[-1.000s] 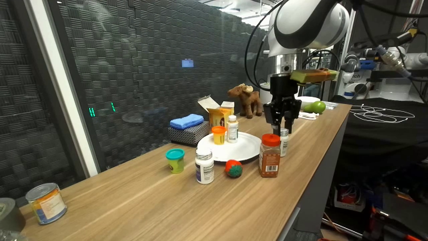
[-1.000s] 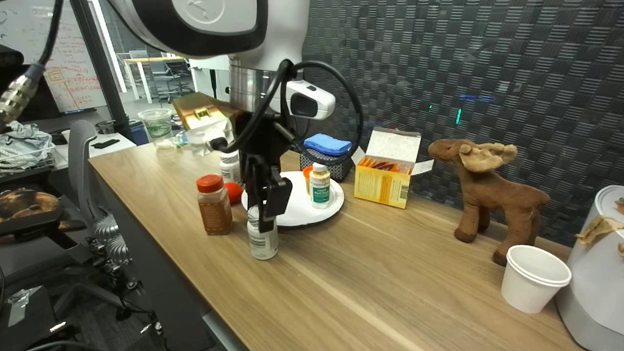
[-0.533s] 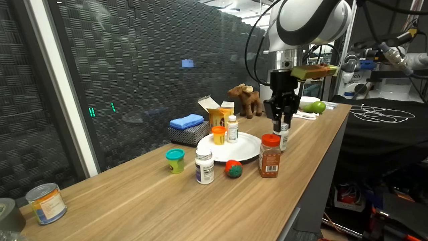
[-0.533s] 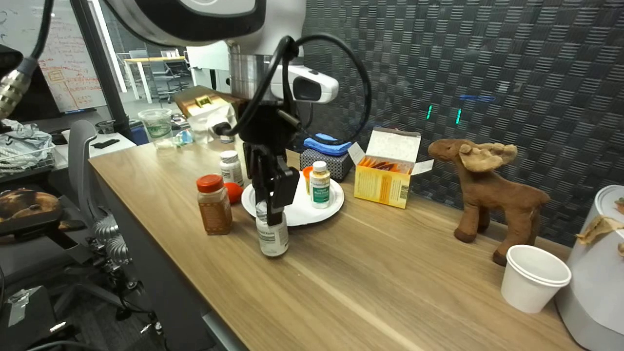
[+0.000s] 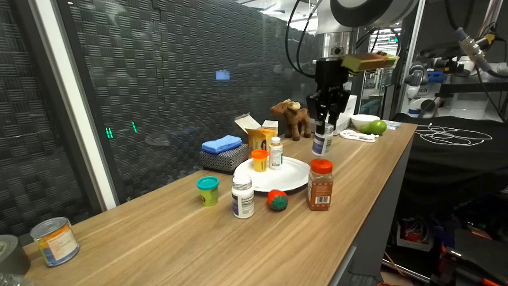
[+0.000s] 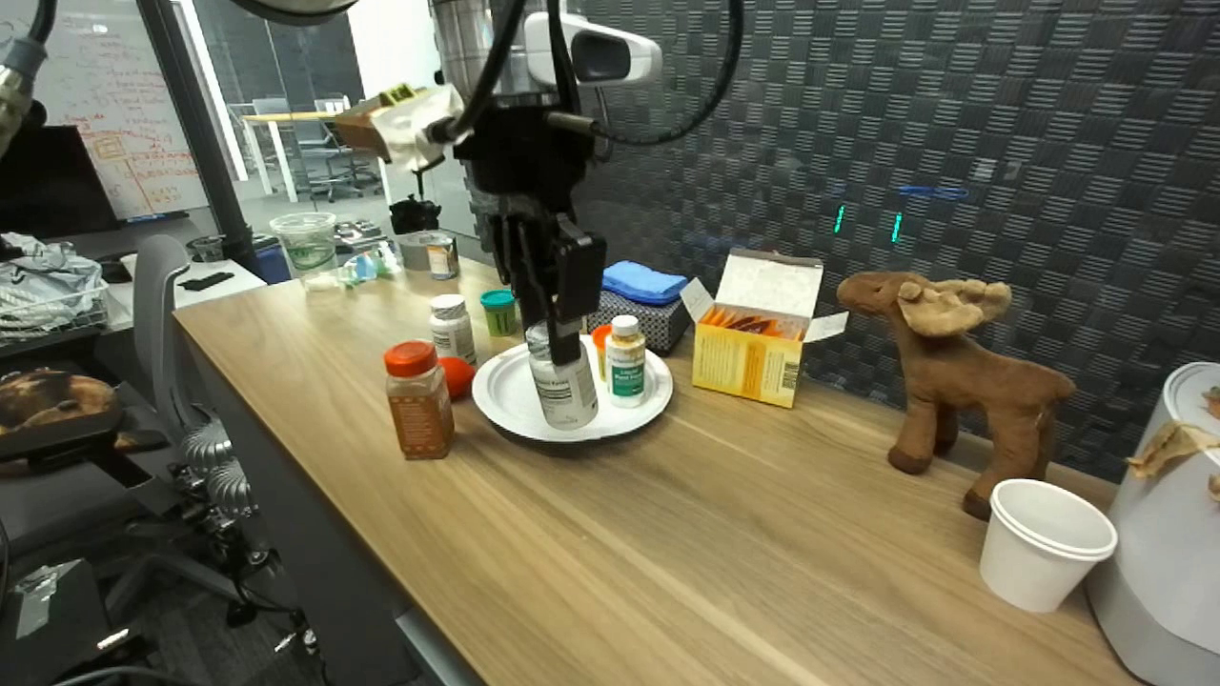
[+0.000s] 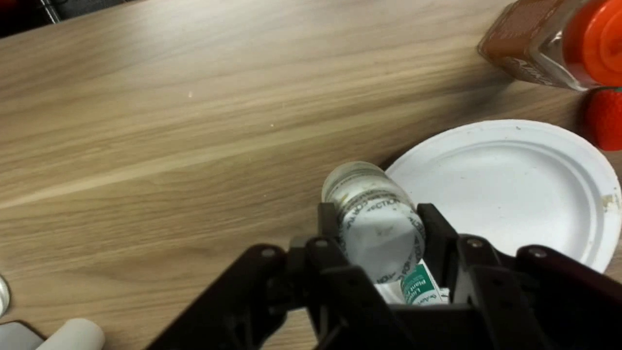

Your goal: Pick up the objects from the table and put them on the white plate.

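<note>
My gripper (image 5: 326, 125) is shut on a white pill bottle (image 5: 322, 142), holding it tilted above the table. In the wrist view the bottle (image 7: 381, 238) sits between both fingers (image 7: 377, 214). The white plate (image 5: 291, 178) is close by; it also shows in the wrist view (image 7: 510, 204). On it stand an orange-lidded yellow tub (image 5: 260, 163) and a green-labelled bottle (image 6: 626, 373). On the table are a red-lidded spice jar (image 5: 320, 190), a red strawberry (image 5: 277, 200), another white bottle (image 5: 243, 200) and a teal-lidded tub (image 5: 208, 192).
Behind the plate are a patterned box with a blue cloth (image 5: 222, 144), an open yellow box (image 6: 748, 357) and a brown toy moose (image 6: 972, 372). White paper cups (image 6: 1044, 543) stand at one end. A can (image 5: 55, 242) stands at the opposite end.
My gripper has risen from the table with the white bottle in it, lifting and tilting it. In an exterior view it has moved rightward and now appears in front of the plate.
</note>
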Robot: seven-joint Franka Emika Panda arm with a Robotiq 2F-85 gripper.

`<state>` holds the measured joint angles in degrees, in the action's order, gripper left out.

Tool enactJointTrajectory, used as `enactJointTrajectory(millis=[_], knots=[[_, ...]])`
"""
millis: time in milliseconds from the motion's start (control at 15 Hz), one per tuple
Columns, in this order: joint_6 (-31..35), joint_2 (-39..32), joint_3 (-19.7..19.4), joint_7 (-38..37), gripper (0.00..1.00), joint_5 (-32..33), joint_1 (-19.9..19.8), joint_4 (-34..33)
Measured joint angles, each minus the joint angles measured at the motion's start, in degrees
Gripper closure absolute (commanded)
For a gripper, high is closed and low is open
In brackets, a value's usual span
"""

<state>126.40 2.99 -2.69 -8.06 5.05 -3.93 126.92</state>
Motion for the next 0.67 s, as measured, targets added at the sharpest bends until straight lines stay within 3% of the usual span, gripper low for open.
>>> enactJointTrajectory(millis=[667], knots=[[0.95,-6.82,0.92,1.99,0.81,-0.07,1.39,-5.10]])
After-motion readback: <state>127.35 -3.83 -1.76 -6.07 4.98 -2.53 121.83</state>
